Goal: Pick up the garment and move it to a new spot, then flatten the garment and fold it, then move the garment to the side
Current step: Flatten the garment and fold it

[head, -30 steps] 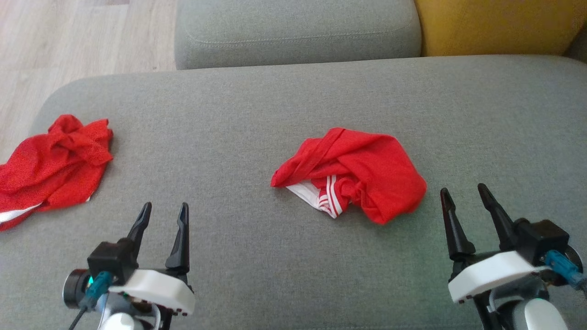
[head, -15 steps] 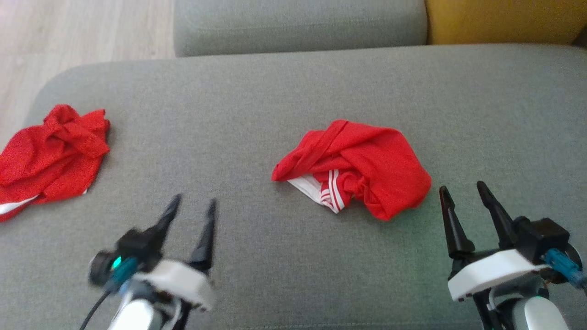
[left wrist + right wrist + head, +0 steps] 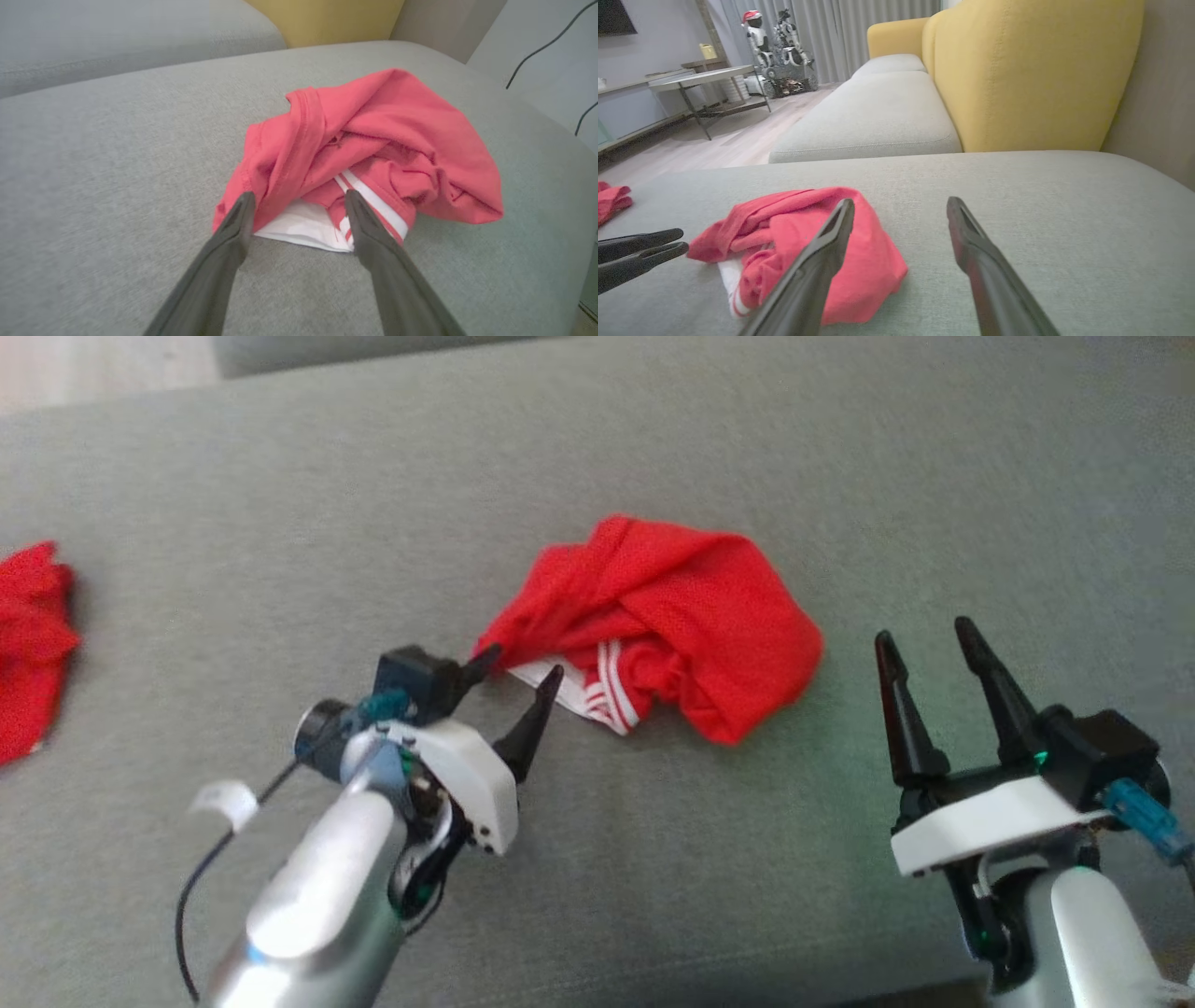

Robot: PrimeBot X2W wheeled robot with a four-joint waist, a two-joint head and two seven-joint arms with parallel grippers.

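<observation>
Soft, even room light; head view slightly smeared.
The crumpled red cloth garment (image 3: 672, 607) throws only a faint shadow onto the grey fabric sofa cushion (image 3: 280, 523); the black-fingered left gripper (image 3: 524, 662) is motion-blurred, and both wrist views bow and soften toward their edges.

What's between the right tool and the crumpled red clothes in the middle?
Nothing but bare grey cushion. The head view shows the right tool apart from the red garment, with plain fabric between them.
</observation>
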